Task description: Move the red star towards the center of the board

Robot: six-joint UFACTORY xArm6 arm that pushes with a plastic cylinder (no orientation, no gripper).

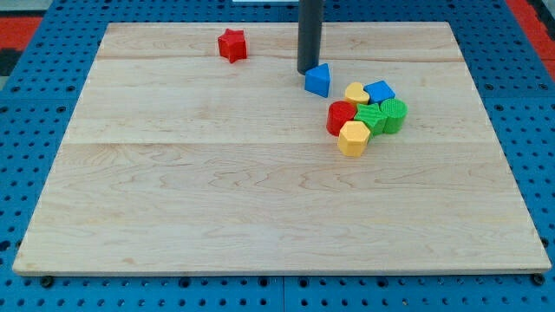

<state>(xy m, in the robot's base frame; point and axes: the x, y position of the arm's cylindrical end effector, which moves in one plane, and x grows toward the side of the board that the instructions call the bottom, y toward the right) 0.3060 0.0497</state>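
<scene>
The red star [232, 45] lies near the view's top edge of the wooden board [217, 217], left of the middle. My tip [308, 70] stands on the board well to the right of the star. It is right beside the upper left of a blue triangular block [318, 80], touching or nearly so.
A cluster lies right of the tip: a yellow heart [355, 93], a blue block [379, 91], a red block [341, 117], a green block [373, 118], a green round block [394, 114] and a yellow hexagon [353, 138]. A blue pegboard [538, 130] surrounds the board.
</scene>
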